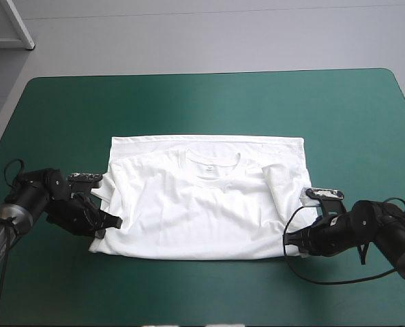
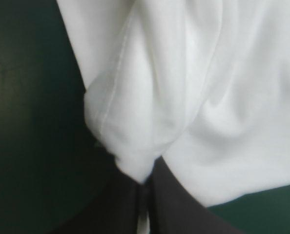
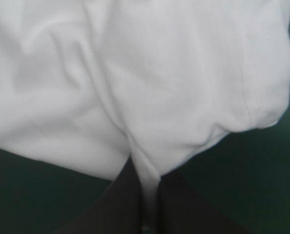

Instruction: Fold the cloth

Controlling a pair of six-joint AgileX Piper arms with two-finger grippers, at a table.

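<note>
The white T-shirt (image 1: pixel 202 201) lies spread flat in the middle of the teal-green table, collar toward the far edge, both sleeves folded in. My left gripper (image 1: pixel 112 222) sits at the shirt's left side near its near corner, shut on a pinch of the cloth. In the left wrist view the T-shirt (image 2: pixel 184 87) bunches into a fold that runs down between the black fingers (image 2: pixel 174 204). My right gripper (image 1: pixel 292 240) is at the shirt's right side near the near corner, also shut on the cloth. From the right wrist, the T-shirt (image 3: pixel 135 73) narrows into a strip between the fingers (image 3: pixel 120 204).
Bare teal-green cover (image 1: pixel 202 102) surrounds the shirt on all sides, widest toward the right edge. A white shelf corner (image 1: pixel 8 27) stands beyond the table's far left corner.
</note>
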